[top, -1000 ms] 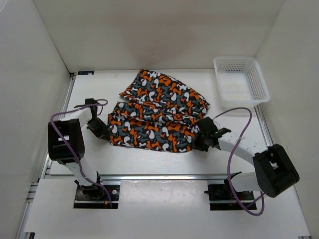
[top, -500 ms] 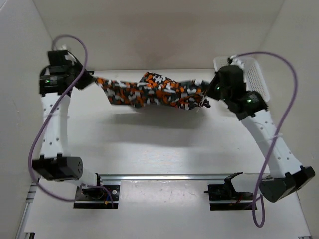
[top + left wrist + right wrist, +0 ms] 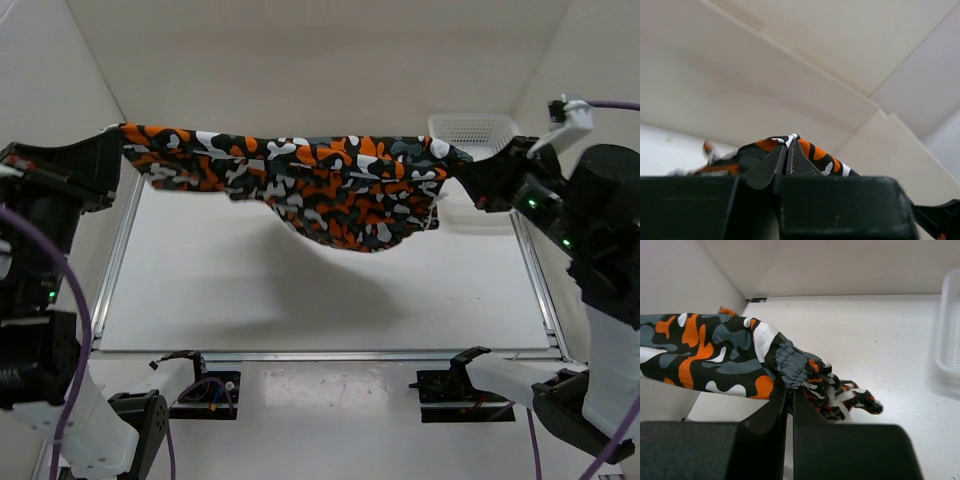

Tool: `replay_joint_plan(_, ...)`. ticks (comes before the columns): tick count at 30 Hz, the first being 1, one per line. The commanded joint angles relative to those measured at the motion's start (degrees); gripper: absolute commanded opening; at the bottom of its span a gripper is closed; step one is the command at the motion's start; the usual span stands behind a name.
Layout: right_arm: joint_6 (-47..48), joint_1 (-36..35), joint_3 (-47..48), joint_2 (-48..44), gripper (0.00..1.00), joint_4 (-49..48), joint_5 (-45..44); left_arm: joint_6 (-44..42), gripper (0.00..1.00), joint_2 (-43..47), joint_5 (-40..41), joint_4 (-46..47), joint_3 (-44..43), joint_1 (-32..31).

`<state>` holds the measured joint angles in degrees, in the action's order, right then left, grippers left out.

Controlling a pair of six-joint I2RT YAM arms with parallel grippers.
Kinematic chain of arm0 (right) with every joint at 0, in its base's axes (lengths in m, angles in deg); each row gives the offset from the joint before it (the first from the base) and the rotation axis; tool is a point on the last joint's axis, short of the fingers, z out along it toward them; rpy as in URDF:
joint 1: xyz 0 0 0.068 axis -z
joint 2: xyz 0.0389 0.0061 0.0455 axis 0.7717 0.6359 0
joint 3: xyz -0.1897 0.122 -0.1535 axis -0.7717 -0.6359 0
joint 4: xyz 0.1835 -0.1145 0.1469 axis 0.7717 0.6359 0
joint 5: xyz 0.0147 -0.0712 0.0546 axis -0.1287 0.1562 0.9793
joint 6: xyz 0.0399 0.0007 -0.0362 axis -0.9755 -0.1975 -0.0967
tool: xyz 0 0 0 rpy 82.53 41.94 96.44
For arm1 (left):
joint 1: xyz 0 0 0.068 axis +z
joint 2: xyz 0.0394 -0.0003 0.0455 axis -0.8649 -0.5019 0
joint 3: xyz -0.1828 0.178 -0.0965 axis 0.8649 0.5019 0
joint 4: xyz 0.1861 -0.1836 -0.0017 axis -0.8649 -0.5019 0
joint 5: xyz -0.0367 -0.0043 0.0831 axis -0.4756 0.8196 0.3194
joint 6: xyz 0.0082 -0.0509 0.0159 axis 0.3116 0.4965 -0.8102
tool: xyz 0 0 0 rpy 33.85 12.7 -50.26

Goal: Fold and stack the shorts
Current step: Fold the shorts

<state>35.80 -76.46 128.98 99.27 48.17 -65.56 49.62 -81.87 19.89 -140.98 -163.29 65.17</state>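
Above the white table (image 3: 250, 300) I see the shorts (image 3: 330, 190) hanging in the air, long axis left to right, middle sagging. A white mesh basket (image 3: 470, 128) stands at the far right corner, white walls (image 3: 300, 60) around. Raised high and wide apart, the left gripper (image 3: 786, 156) and the right gripper (image 3: 789, 396) each pinch one end.

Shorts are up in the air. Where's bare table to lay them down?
Tabletop is bare from the near rail to the back wall, under the shorts held between left gripper and right gripper. Only the far-right corner is crowded: white mesh basket.
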Motion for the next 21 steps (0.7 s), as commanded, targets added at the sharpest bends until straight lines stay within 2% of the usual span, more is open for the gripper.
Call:
replay_joint_plan(1,4.2,0.55,6.16,-2.9,0.0,5.45,3.13,0.57,0.1,0.48,6.95,-0.08,-6.4,0.68)
replay_joint_plan(4,3.06,0.55,9.69,-4.22,0.0,7.04,4.27,0.04,0.1,-0.31,8.45,-3.59,-17.12,0.68)
replay_joint_plan(9,2.0,0.55,12.33,-5.89,0.0,10.02,2.35,0.57,0.1,-0.31,9.07,-3.07,-19.52,0.68)
replay_joint_plan(14,2.0,0.55,8.22,-5.89,0.0,10.56,-4.5,-0.57,0.1,-2.33,7.5,-2.37,-14.52,0.68)
replay_joint_plan(21,1.39,0.55,-11.72,-3.44,0.0,5.47,-14.61,-3.3,0.1,-9.96,4.59,0.96,-0.81,0.68)
